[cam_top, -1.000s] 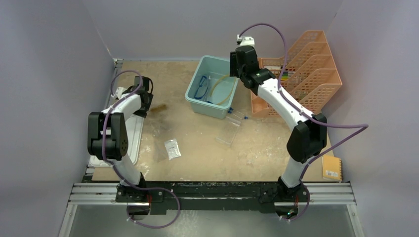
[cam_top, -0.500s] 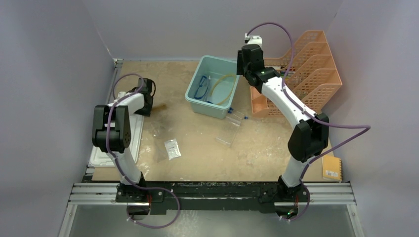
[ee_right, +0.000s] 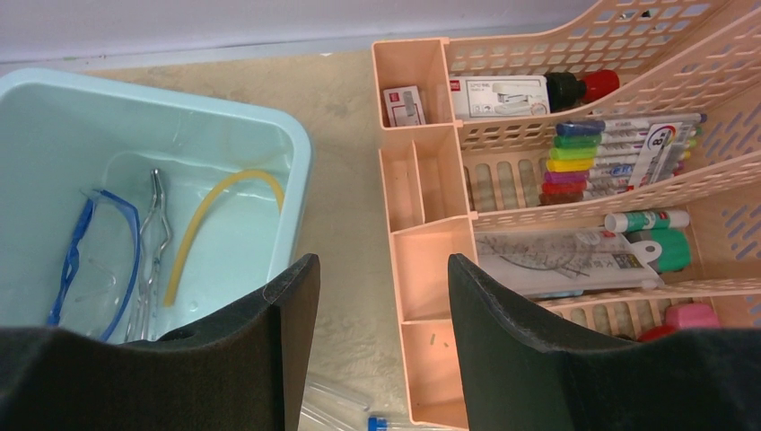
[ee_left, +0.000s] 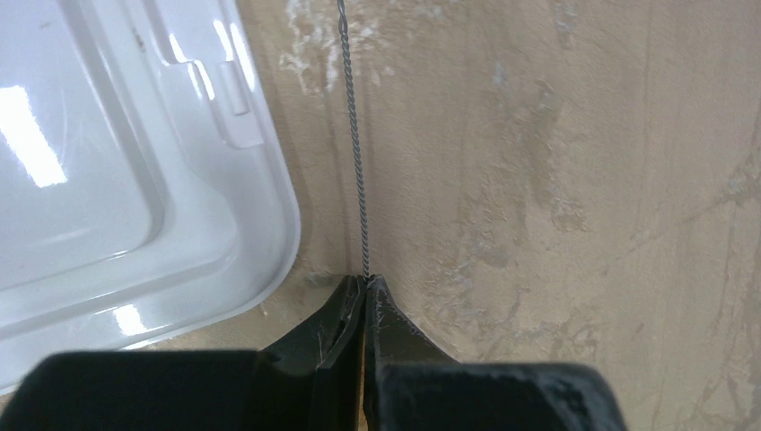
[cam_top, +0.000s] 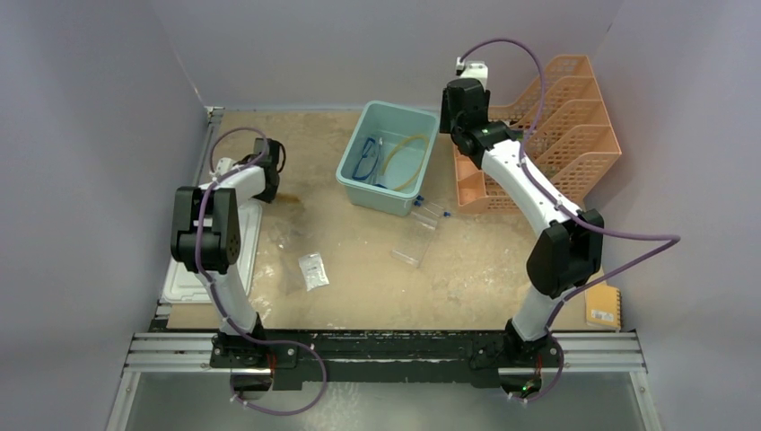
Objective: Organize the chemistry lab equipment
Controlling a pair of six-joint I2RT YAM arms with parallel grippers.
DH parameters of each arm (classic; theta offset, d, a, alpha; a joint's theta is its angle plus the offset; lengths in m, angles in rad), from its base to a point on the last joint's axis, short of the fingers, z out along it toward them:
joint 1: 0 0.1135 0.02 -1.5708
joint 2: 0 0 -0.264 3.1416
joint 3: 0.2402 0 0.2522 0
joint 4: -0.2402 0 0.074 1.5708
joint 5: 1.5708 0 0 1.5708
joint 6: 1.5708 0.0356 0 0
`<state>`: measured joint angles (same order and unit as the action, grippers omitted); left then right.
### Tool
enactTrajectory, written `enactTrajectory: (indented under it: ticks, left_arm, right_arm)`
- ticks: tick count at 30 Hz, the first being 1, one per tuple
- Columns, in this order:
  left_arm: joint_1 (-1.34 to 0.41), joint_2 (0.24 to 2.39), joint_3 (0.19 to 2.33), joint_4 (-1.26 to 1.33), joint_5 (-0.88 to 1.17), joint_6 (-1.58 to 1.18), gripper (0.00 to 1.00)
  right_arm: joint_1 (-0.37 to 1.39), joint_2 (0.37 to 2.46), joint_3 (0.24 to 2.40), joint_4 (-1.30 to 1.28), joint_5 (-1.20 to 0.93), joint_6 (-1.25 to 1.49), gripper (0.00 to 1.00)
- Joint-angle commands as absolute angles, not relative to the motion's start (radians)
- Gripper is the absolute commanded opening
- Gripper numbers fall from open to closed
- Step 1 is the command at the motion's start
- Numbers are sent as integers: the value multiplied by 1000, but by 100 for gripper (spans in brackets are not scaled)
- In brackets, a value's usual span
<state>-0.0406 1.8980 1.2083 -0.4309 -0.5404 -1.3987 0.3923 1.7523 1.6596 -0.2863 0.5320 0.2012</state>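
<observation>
Brush: the thin brush (ee_left: 354,153) is at the left side of the table (ee_left: 583,180). Its twisted wire stem runs straight away from the fingertips over the bare tabletop, just beside the corner of a white lid (ee_left: 135,180). Whether the stem rests on the surface cannot be told.
Left gripper: the left gripper (ee_left: 363,287) has its jaws pressed together, pinching the near end of the wire stem between the tips.
Lid: white plastic, lying flat along the left edge of the table, apart from the stem.
Packet: a small plastic packet (cam_top: 313,269) lies flat on the table, nearer the arm bases, well apart from both grippers.
Rack: a clear rack (cam_top: 415,242) lies near the middle of the table, with blue-capped tubes (cam_top: 429,209) just behind it, close to the bin's near wall.
Bin: a pale blue bin (ee_right: 296,171) stands at the back centre.
Bin contents: blue-framed goggles (ee_right: 76,260) on one side, metal tongs (ee_right: 157,233) beside them, and a curved amber tube (ee_right: 202,224) next to the tongs.
Right gripper: the right gripper (ee_right: 381,269) hangs above the strip of table between the bin and the tray, jaws spread wide, holding nothing.
Tray: an orange mesh tiered tray (ee_right: 431,260) stands right of the bin, holding coloured markers (ee_right: 619,153) and other stationery.
Notebook: a small yellow notebook (cam_top: 602,305) lies at the near right edge, beside the right arm.
</observation>
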Motion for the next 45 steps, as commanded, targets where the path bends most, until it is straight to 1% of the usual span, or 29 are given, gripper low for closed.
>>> enactTrajectory:
  ticks: [1,7,10,14,17,20,22,25,28,32,39,43,45]
  left_arm:
    - [-54,1813,1272,-385,-577,-1266,0]
    - [-55,1703,1288,-268,-477,-1055,0]
    - [-61,1657,1316,-181,-324,-903,0]
    - [-85,1619,1378,-71,-16,-772,0]
    - [-135,1638,1482,-75,145,-695,0]
    - [-179,1679,1557,-61,286,-686,0]
    - [-213,1713,1604,-57,355,-676,0]
    - [-272,1771,1681,-77,403,-637,0]
    - [-334,1853,1786,-168,395,-564,0]
    - [-411,1994,1961,-348,307,-425,0]
    - [-532,2219,2234,-645,55,-214,0]
    - [-569,2267,2249,-695,-79,-165,0]
    - [-576,2281,2247,-703,-107,-160,0]
  right_arm:
    - [390,1691,1652,-256,564,206,57]
    - [385,1686,1648,-259,525,212,57]
    - [378,1679,1645,-262,489,218,57]
    - [362,1674,1642,-268,472,226,57]
    - [347,1671,1638,-278,447,258,57]
    - [333,1666,1628,-285,411,289,57]
    - [322,1659,1621,-289,394,307,57]
    - [305,1645,1598,-290,364,336,57]
    - [297,1629,1574,-290,336,358,57]
    - [295,1613,1544,-285,321,370,57]
    - [296,1592,1511,-277,305,370,57]
    - [295,1585,1496,-269,306,364,57]
    - [293,1585,1491,-267,306,361,57]
